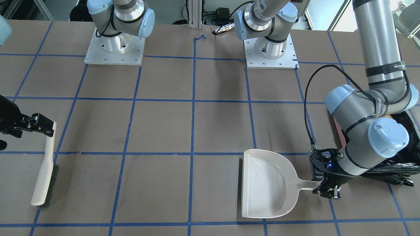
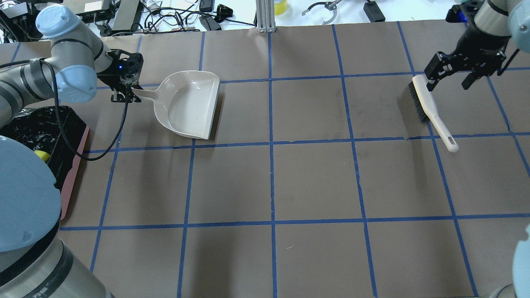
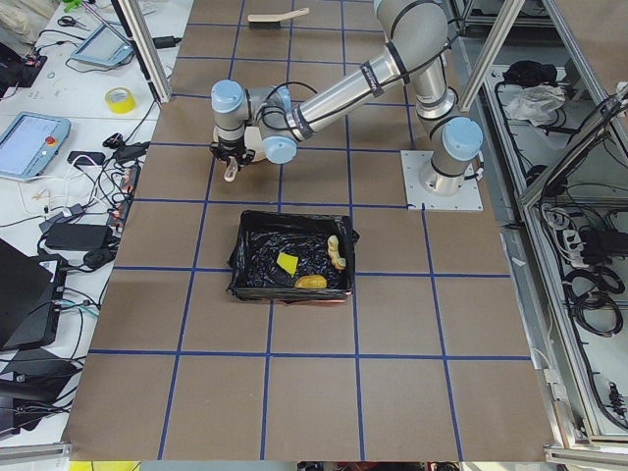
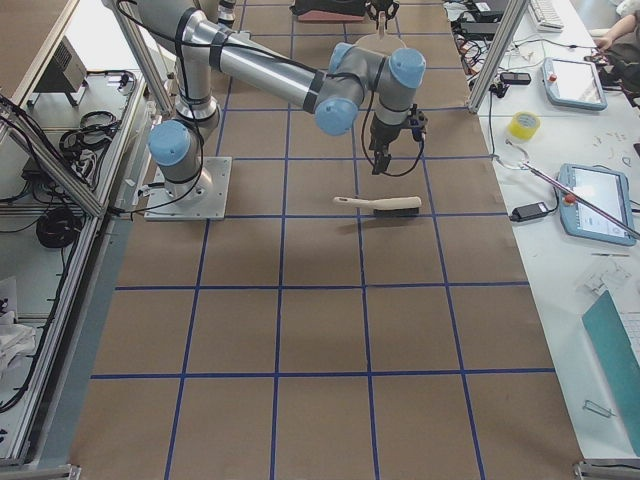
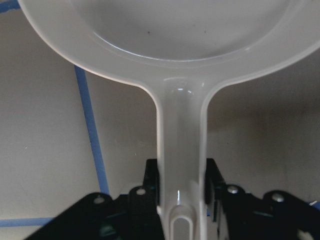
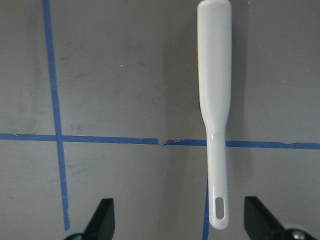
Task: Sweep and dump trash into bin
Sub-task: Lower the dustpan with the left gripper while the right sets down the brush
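Note:
The three trash pieces lie in the bin [image 3: 291, 257], pink-sided with a black bag: a yellow-green wedge [image 3: 287, 262], a golden-brown lump [image 3: 311, 283] and a pale cream piece [image 3: 336, 252]. In the overhead view the bin [image 2: 76, 153] sits at the left edge. The off-white dustpan [image 2: 188, 105] is held empty just above the table. My left gripper [image 2: 124, 93] is shut on its handle [image 5: 182, 150]. My right gripper [image 2: 449, 80] is open and hovers above the white brush [image 2: 432, 114], which lies flat on the table. In the right wrist view, the brush handle [image 6: 216, 125] lies between the spread fingers.
The brown table is marked by a grid of blue tape lines [image 2: 271, 142]. The two arm bases [image 1: 115, 46] stand at the robot's side. Cables and tools lie beyond the table's far edge [image 2: 207, 16].

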Motion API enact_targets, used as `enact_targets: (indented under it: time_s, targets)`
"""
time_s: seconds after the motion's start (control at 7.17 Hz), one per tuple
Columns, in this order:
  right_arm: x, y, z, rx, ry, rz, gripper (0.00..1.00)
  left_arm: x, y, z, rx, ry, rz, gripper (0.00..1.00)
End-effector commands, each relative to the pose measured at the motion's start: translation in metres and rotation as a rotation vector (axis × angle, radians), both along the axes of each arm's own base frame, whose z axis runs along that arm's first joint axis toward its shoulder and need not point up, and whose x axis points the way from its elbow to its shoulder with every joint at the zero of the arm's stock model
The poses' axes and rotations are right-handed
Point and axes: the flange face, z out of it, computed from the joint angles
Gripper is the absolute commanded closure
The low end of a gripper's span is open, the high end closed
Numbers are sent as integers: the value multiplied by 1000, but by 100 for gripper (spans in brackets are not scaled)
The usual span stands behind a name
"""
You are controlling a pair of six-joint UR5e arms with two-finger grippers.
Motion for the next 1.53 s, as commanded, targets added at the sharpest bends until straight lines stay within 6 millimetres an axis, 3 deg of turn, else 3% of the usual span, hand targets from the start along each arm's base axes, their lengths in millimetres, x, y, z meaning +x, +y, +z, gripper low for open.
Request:
enact_targets:
  time_s: [0.0, 0.14, 0.28, 0.56, 0.84, 0.98, 1.26, 1.4]
  targets:
    - [78, 7, 46, -30, 12, 6, 2, -6, -3, -13, 19, 10, 34, 100]
    - [115, 13, 51, -42, -10, 35, 2, -9, -3, -12, 18, 6, 34, 100]
    - [136, 15, 54, -54, -64, 57, 1, -9, -3, -13, 18, 6, 34, 100]
    - [151, 35, 81, -95, -55, 73, 0, -9, -3, -13, 15, 6, 36, 100]
    - [159, 53, 91, -51, -54, 31, 0, -12, 0, -19, 41, 22, 110, 50]
    - [157, 68, 106, -65, 16, 38, 0, -12, 1, -19, 45, 23, 131, 26]
    - [165, 76, 112, -70, 50, 61, 0, -27, 3, -9, 33, 17, 114, 17]
    - [165, 78, 110, -68, 49, 61, 0, -43, 7, 22, 9, 10, 94, 15]
